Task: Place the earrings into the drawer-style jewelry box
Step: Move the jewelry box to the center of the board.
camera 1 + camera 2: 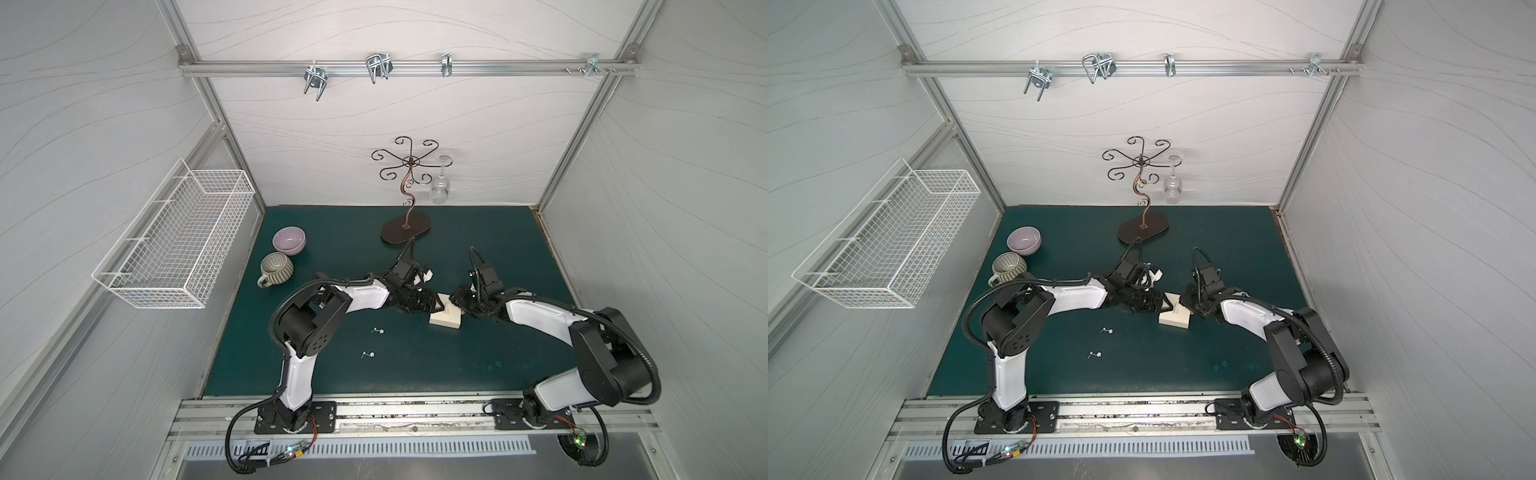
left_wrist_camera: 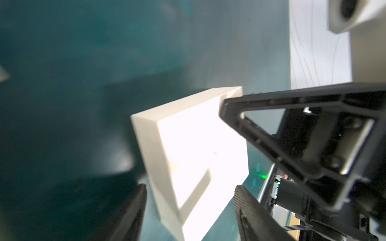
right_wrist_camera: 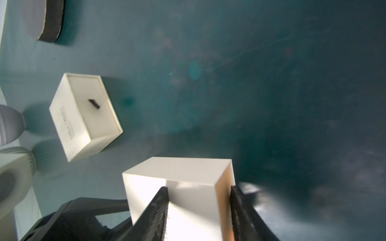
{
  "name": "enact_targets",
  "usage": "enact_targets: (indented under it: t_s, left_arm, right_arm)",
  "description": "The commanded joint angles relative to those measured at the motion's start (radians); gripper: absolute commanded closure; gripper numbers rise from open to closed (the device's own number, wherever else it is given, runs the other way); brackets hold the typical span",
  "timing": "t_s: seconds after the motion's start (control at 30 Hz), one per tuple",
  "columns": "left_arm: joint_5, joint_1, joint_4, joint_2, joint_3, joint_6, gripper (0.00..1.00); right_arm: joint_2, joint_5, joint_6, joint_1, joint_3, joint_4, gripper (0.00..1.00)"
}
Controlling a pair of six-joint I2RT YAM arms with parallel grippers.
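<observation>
Earrings (image 1: 377, 331) lie loose on desk (image 1: 498, 257), back toward left arm's base (image 1: 291, 417), so nearer left tool (image 2: 190, 186), which sits open astride white box (image 1: 445, 322); right tool (image 3: 200, 187) clamps that box.

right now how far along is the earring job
done: nothing, the earrings lie loose on the mat. in hand: left gripper and right gripper flank a white box. left: the tabbed drawer box looks shut; every earring must go in.
</observation>
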Motion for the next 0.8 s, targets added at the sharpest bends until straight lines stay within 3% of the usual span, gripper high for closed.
enact_targets:
  t_s: [0.0, 0.17, 0.43, 0.57, 0.77]
  left_arm:
    - [-0.049, 0.013, 0.060, -0.062, -0.032, -0.039, 0.31]
    - [-0.079, 0.032, 0.069, -0.094, -0.071, -0.074, 0.35]
    - [-0.047, 0.031, 0.084, -0.055, -0.036, -0.085, 0.41]
    - [-0.019, 0.031, 0.096, -0.032, -0.017, -0.092, 0.43]
    - [0.004, 0.032, 0.111, -0.015, -0.006, -0.100, 0.44]
  right_arm:
    - [0.003, 0.033, 0.010, 0.019, 0.028, -0.031, 0.51]
    - [-0.079, 0.049, -0.068, -0.011, 0.003, -0.108, 0.53]
    - [-0.211, -0.299, -0.212, -0.234, -0.182, 0.014, 0.72]
    - [-0.218, -0.400, -0.237, -0.263, -0.212, 0.064, 0.80]
    - [-0.166, -0.504, -0.233, -0.270, -0.219, 0.146, 0.80]
